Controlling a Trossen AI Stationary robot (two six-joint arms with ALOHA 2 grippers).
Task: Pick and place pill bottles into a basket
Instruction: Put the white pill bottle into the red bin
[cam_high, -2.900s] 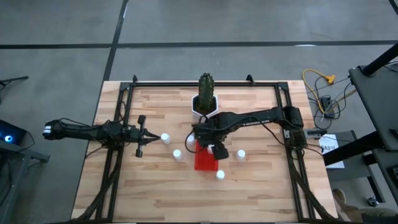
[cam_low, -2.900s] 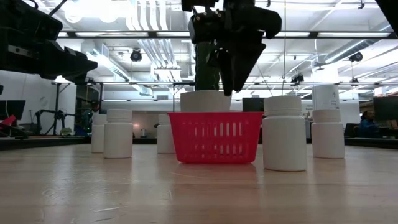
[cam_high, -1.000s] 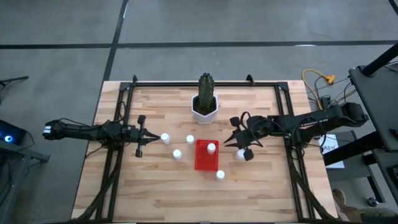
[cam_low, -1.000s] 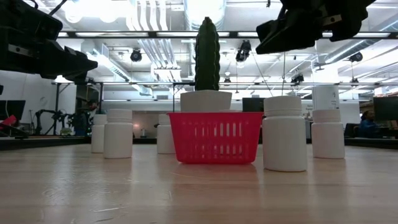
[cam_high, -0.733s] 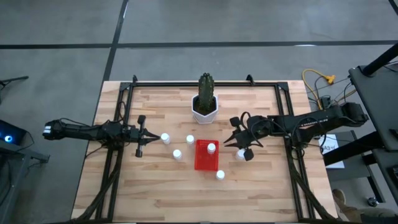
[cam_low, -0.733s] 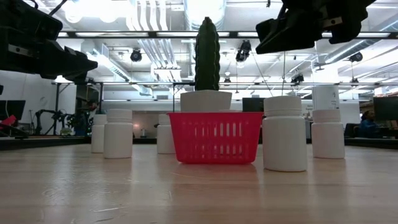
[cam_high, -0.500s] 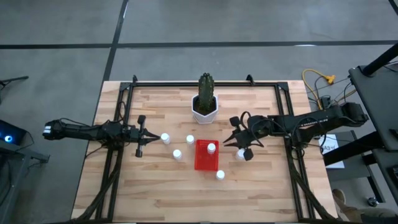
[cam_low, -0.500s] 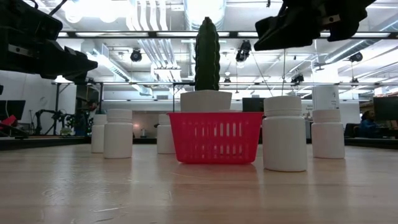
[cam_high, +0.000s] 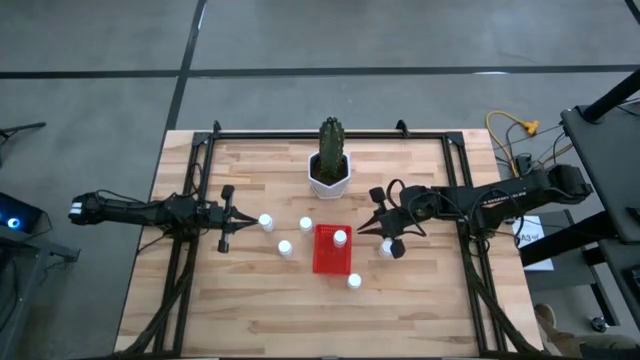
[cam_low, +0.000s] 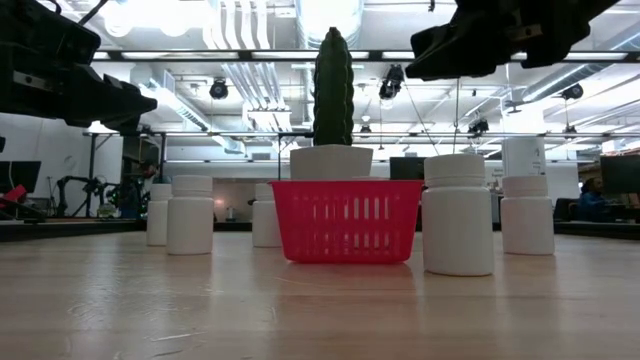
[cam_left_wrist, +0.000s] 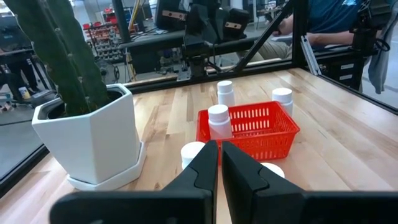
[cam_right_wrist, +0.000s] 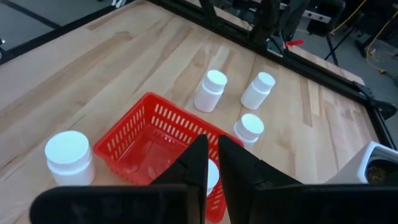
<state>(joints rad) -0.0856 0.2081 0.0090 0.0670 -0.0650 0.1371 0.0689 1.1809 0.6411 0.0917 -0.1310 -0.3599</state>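
At the centre of the high view the red basket sits on the table, just below the cactus pot. One bottle stands inside it, at its upper right corner. Left of the basket stand three more bottles: and. Another bottle stands at the basket's lower right corner, and one lies to its right, partly under the right arm. The right gripper hangs right of the basket, above the table, its fingers pressed together on nothing. The left gripper waits at mid left, near the leftmost bottle, its fingers also pressed together and empty.
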